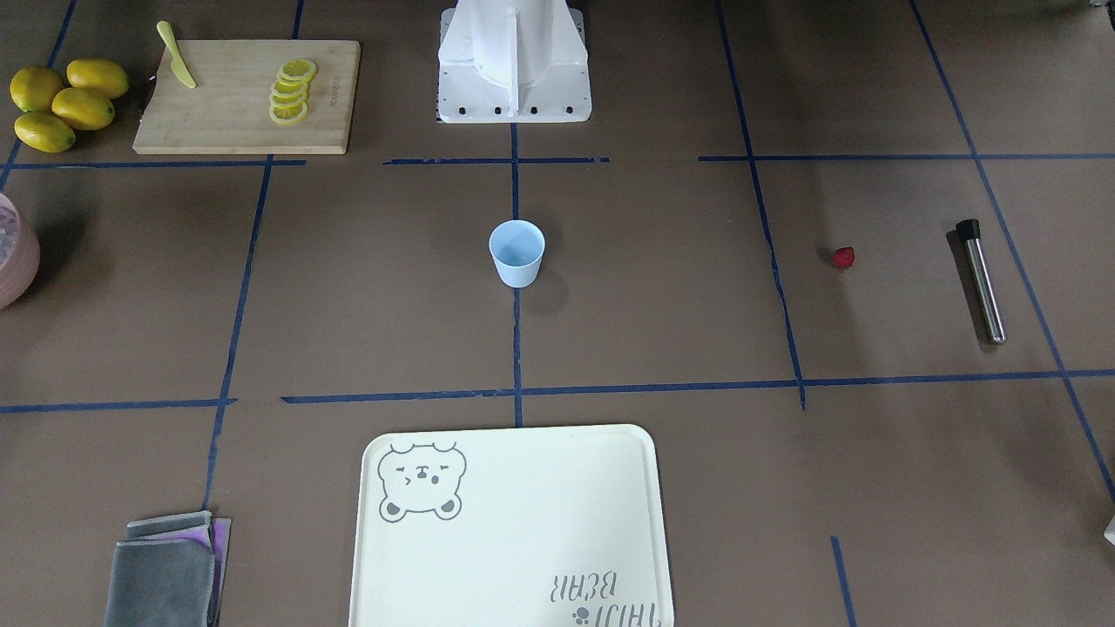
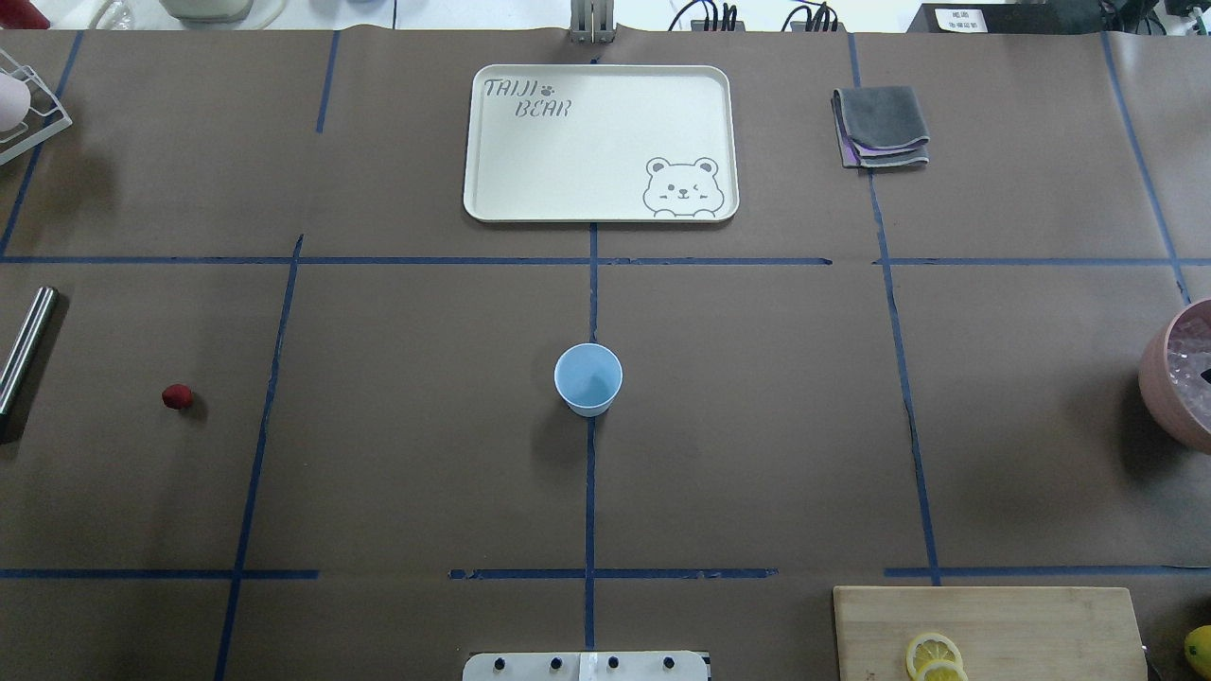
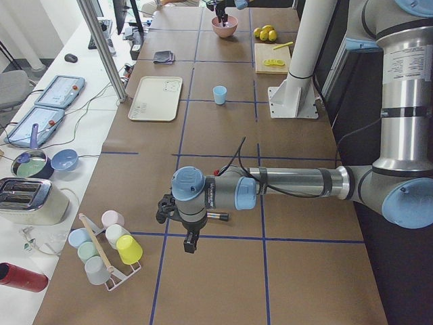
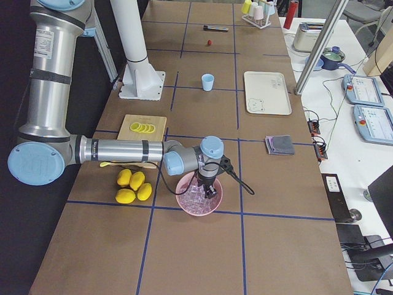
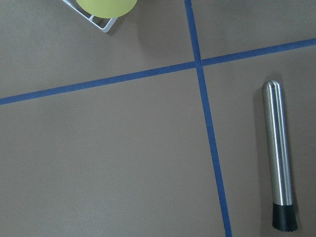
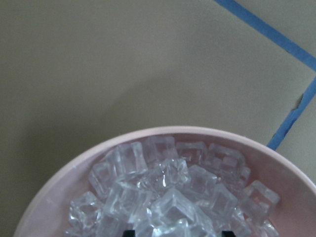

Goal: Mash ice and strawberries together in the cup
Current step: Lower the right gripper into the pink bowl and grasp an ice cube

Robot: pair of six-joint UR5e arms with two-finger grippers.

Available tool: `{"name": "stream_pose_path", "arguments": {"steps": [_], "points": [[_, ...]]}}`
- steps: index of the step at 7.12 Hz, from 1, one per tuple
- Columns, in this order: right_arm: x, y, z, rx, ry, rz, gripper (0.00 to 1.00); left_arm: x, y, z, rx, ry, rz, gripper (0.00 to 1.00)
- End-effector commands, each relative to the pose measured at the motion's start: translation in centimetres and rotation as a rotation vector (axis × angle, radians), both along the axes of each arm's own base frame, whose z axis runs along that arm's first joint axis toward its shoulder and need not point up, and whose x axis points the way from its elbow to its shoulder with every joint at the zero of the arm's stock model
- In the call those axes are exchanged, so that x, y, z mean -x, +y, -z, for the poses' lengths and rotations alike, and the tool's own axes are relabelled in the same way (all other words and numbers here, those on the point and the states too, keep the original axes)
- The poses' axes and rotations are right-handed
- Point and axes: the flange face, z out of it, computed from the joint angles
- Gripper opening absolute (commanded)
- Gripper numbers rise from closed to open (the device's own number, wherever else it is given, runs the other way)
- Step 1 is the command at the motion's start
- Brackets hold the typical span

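At table centre stands the cup (image 1: 516, 252), upright. The strawberry (image 1: 843, 257) lies well apart from the cup on the robot's left, with the steel rod (image 1: 981, 280) farther out that way. The left gripper (image 3: 190, 245) hangs near the rod; its fingers are out of the wrist view, so I can't tell its width. The ice (image 6: 168, 192) sits piled in a pink bowl (image 4: 184, 206) well off the cup's other side, clipped at the frame edge overhead. The right gripper (image 4: 206, 190) hangs over the ice with its tips spread; only dark slivers show.
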Motion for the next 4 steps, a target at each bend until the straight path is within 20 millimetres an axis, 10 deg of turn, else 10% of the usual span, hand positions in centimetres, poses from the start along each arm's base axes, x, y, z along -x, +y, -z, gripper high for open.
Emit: {"name": "stream_pose_path", "arguments": {"steps": [1,4], "points": [[-0.03,0.17,-0.17,-0.020,-0.001,0.029,0.17,0.00,0.02,-0.14,0.003,0.000,0.000,1.00],[-0.17,0.02,0.63,-0.072,-0.011,0.067,0.02,0.00,0.03,-0.22,0.004,0.000,0.000,1.00]]}}
